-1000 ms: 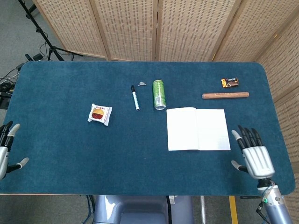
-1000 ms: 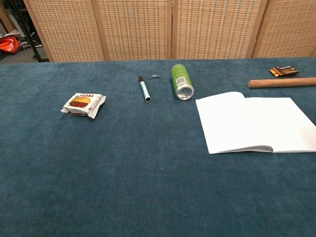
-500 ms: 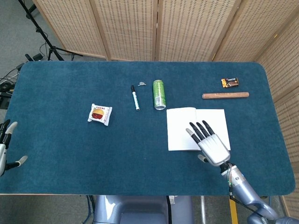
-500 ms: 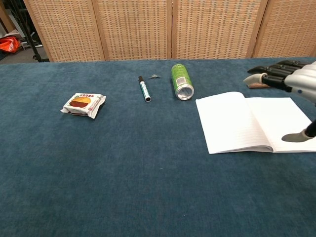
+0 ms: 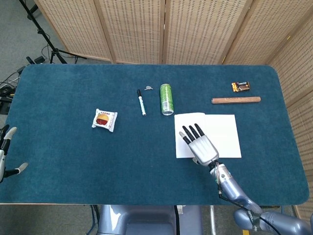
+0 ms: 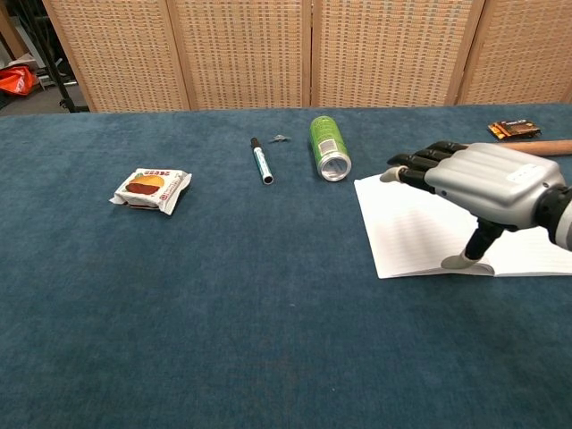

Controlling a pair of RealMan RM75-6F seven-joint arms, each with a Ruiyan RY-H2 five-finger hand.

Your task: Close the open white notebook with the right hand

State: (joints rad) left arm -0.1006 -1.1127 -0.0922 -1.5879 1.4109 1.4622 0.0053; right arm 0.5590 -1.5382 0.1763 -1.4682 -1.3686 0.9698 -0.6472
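The white notebook (image 5: 222,132) (image 6: 407,223) lies open and flat on the blue table, right of centre. My right hand (image 5: 199,145) (image 6: 483,179) hovers palm down over its left page, fingers spread and extended, holding nothing. In the chest view its thumb points down at the near edge of the notebook by the spine; whether it touches the paper I cannot tell. My left hand (image 5: 6,154) shows at the table's left edge in the head view only, fingers apart and empty.
A green can (image 5: 167,99) (image 6: 329,148) lies on its side just beyond the notebook's far left corner. A marker (image 5: 141,102) (image 6: 262,162) and a snack packet (image 5: 104,119) (image 6: 151,189) lie further left. A wooden stick (image 5: 235,100) and a small orange pack (image 5: 240,86) lie behind the notebook.
My right hand has moved left from beside the table's right edge, across the right page, to above the notebook's left page. The notebook has not moved.
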